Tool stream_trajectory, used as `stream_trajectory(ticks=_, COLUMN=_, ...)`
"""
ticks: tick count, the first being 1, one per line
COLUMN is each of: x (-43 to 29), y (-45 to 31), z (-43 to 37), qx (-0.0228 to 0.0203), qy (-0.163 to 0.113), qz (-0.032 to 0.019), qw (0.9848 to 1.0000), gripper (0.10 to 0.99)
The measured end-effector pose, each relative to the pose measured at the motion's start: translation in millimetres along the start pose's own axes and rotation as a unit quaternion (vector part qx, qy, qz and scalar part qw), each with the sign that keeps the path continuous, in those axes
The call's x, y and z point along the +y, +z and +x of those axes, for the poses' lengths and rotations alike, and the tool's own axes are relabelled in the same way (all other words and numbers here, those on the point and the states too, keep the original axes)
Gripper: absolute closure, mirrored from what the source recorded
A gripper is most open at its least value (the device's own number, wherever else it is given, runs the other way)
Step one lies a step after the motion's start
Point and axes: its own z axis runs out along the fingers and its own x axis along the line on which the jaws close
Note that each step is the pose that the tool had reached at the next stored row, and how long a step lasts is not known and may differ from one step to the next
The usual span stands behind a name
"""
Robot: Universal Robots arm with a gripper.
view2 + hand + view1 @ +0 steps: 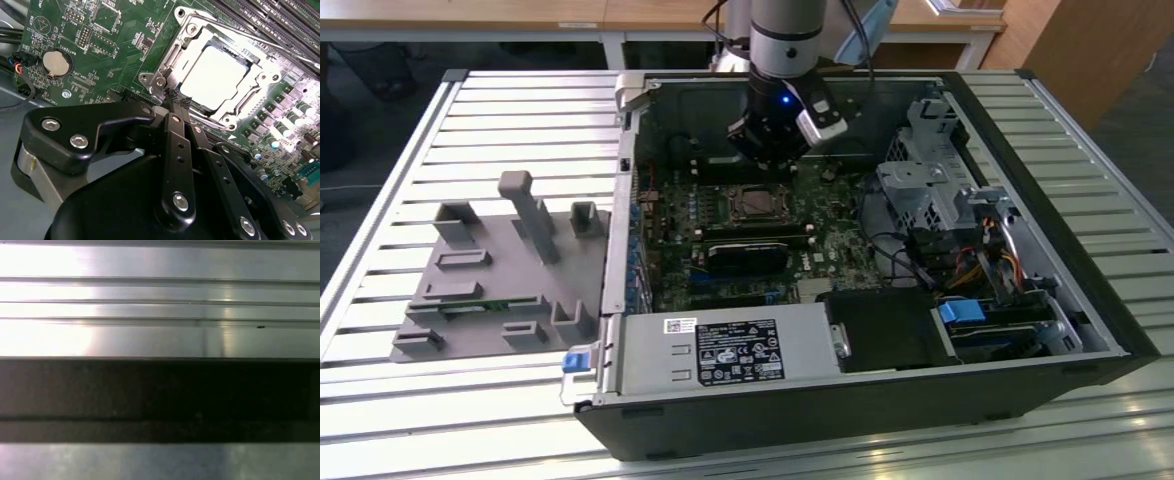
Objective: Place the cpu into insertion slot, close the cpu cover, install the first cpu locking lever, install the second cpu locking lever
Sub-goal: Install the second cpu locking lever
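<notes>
While the arm hung over the open computer case (1067, 300), the case walls boxed the work area: the rear wall stood just behind the gripper (767, 160), the drive cage (927, 190) crowded the exterior view's right, and the power supply (720, 355) closed off the near side. Open room lay directly above the motherboard (720, 215). The case sat on a slatted metal table (520, 110), with a grey fixture tray (494, 270) right beside it on the exterior view's left. The first wrist view showed bright metal slats (160, 300) and a dark band (160, 395).

The cpu (214, 75) sat in the socket, its silver top flat and glaring white in the second wrist view. The cpu cover (187, 37), a thin silver frame with a square opening, lay down around it, touching the socket edges. A thin locking lever (165, 62) ran along one side of the frame; whether it was latched could not be told. In the exterior view the socket (755, 203) showed as a small square just in front of the gripper. A coin battery (54, 63) sat on the green board, well apart from the socket.

The gripper (175, 97) had its black fingertips (172, 95) drawn together with no visible gap, empty, holding nothing. The tips hovered at the socket corner, just beside the frame edge; actual contact could not be told.
</notes>
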Motion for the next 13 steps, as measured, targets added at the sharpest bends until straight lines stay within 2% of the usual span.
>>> stream_trajectory(ticks=13, x=-8.4, y=0.1, z=-1.0, qx=0.0000, qy=0.000, qz=-0.0001, qw=1.0000, gripper=0.980)
